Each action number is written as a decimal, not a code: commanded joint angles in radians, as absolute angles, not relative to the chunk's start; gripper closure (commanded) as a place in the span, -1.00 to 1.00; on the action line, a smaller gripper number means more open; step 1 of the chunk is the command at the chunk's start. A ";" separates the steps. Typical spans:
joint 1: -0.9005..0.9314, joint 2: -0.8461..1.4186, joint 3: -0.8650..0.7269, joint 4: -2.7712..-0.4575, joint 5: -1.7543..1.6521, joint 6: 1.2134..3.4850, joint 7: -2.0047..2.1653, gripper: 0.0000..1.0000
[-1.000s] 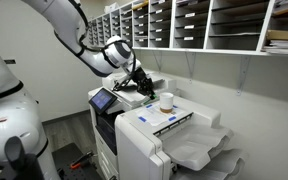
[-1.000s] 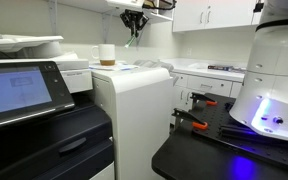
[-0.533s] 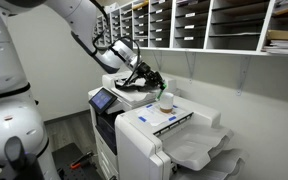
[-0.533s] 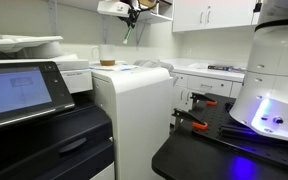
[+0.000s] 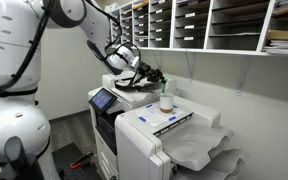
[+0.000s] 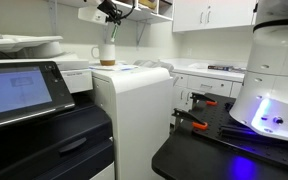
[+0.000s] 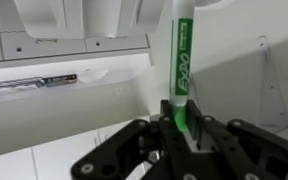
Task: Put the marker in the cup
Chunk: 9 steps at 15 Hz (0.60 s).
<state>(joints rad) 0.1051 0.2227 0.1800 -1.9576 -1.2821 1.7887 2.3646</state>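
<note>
The cup (image 5: 166, 102) is small and white with a tan-brown lower part; it stands upright on top of the printer and shows in both exterior views (image 6: 106, 55). My gripper (image 5: 155, 78) hangs just above and beside the cup, also seen near the top of an exterior view (image 6: 111, 14). It is shut on a green-and-white marker (image 7: 182, 70), gripped at its green end between the jaws (image 7: 178, 128). The marker (image 6: 112, 32) points down toward the cup's mouth. The cup's rim just shows at the top edge of the wrist view.
The large white printer (image 5: 149, 135) has a touch panel (image 5: 104, 99) and paper trays (image 5: 199, 150). Mail-slot shelves (image 5: 204, 25) line the wall close above and behind the gripper. My own base (image 6: 274, 95) stands on a dark counter.
The arm has carried the marker sideways from beside the cup to above it. The gripper stays shut on the marker. The cup has not moved.
</note>
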 commanded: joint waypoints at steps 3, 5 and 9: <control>0.156 0.373 0.134 -1.785 -1.336 1.711 2.363 0.90; 0.157 0.407 0.126 -1.760 -1.336 1.725 2.366 0.22; 0.150 0.405 0.126 -1.771 -1.319 1.782 2.344 -0.33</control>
